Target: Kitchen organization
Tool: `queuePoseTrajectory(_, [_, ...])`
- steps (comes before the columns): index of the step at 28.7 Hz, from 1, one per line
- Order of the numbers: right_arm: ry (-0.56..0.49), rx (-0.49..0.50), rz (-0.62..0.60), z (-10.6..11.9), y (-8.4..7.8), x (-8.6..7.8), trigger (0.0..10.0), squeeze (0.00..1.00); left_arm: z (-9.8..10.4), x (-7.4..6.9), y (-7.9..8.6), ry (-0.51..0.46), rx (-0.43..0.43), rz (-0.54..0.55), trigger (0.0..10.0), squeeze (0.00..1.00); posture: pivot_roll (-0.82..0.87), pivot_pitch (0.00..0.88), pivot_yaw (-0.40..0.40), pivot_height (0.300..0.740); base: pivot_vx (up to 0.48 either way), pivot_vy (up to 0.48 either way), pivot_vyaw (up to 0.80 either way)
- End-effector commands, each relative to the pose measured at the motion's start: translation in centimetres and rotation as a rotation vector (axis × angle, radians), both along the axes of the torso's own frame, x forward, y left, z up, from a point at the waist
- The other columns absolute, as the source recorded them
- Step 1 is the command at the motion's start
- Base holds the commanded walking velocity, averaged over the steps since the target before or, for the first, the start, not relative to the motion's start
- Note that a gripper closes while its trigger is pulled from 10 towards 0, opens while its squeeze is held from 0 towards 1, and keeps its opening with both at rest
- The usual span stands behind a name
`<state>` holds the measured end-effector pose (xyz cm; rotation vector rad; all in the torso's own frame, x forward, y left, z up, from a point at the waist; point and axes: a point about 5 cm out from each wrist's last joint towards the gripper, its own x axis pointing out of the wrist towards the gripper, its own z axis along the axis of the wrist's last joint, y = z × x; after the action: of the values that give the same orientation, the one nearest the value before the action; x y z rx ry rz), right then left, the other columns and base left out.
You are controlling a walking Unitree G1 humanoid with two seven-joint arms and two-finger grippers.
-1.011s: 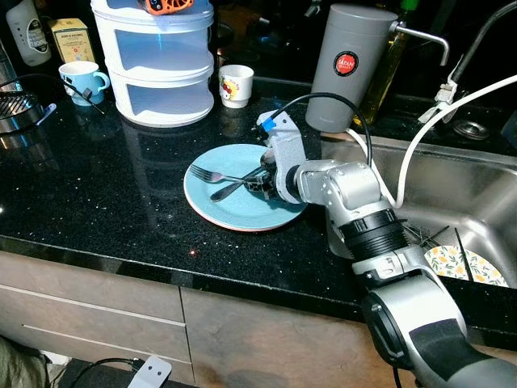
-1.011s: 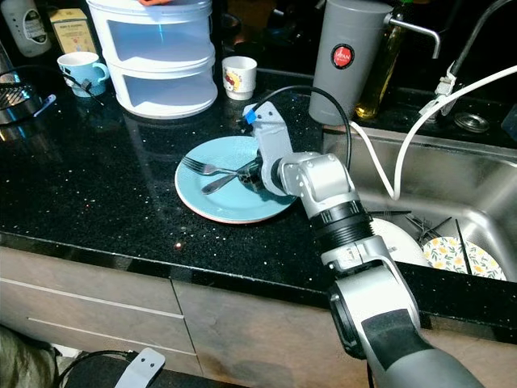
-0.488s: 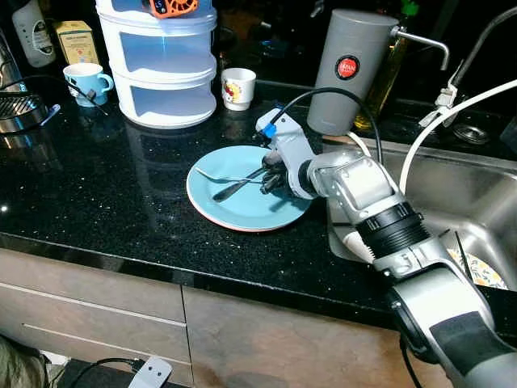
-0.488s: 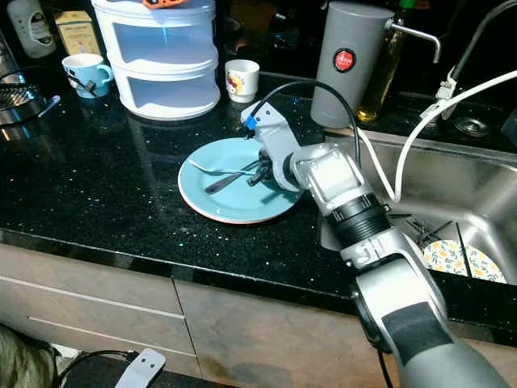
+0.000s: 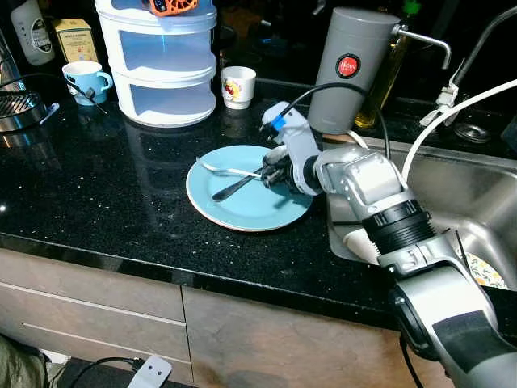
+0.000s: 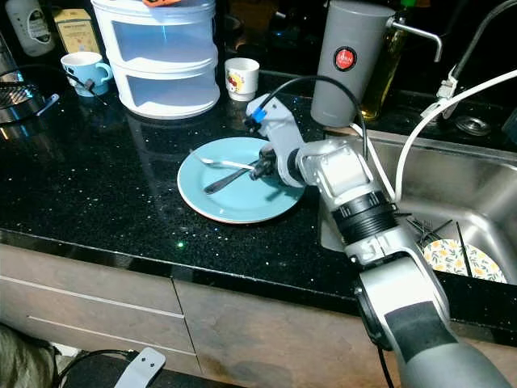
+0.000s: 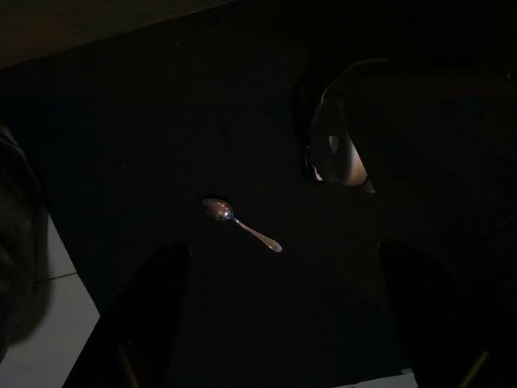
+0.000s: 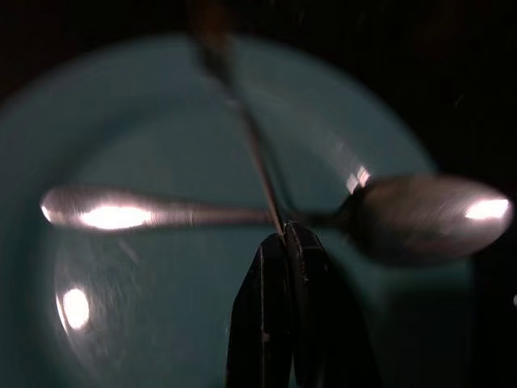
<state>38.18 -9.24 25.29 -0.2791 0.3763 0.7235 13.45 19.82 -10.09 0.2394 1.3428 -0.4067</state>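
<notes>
Black speckled counter beside a sink (image 5: 477, 202), seen from the head: holds 1 blue plate (image 5: 242, 220) near the front edge. Right gripper (image 5: 271, 171) reaches in over the plate's right side, pinching the handle of a fork (image 5: 216, 168). Tines tilt up off the plate, likely so the fork can come away alone. Spoon (image 5: 234, 188) lies flat on the plate beneath, crossing under the fork.

From the left wrist: very dark. Left gripper (image 7: 283, 250) hangs idle, its 2 fingers spread wide. Below lies a small spoon (image 7: 241, 223) on a dark surface.

From the right wrist: fingers (image 8: 271, 323) pressed together on the thin fork shaft, right where it crosses the spoon's neck. Probably gripped there for balance, though close enough to nudge the spoon.
</notes>
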Motion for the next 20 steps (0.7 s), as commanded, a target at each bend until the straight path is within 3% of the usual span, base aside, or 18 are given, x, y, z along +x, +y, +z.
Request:
queuePoseTrajectory(1, [-0.045,0.074,0.007,2.3,-0.5,0.2,0.0,0.0,-0.4,-0.8,-1.5,0.034,-0.049,-0.019,10.0,0.0,-0.02,0.0,-0.106,0.74,0.0,0.0,0.0])
queuePoseTrajectory(11, [-0.029,0.215,-0.012,3.5,-1.8,0.2,0.0,0.0,-0.4,-0.8,-1.6,0.033,-0.049,-0.02,10.0,0.0,-0.02,0.0,-0.109,0.74,0.0,0.0,0.0])
queuePoseTrajectory(14, [-0.009,0.336,-0.061,2.9,-3.3,0.2,0.0,0.0,-0.4,-0.8,-1.6,0.033,-0.048,-0.021,10.0,0.0,-0.02,0.0,-0.105,0.74,0.0,0.0,0.0])
queuePoseTrajectory(17, [-0.014,0.328,-0.037,2.3,-3.3,-0.3,0.0,0.0,-0.4,-0.8,-1.5,0.034,-0.047,-0.021,10.0,0.0,-0.02,0.0,-0.098,0.74,0.0,0.0,0.0])
queuePoseTrajectory(20, [-0.037,0.25,0.012,1.4,-3.1,-1.1,0.0,0.0,-0.4,-0.8,-1.4,0.035,-0.046,-0.024,10.0,0.0,-0.02,0.0,-0.095,0.74,0.0,0.0,0.0])
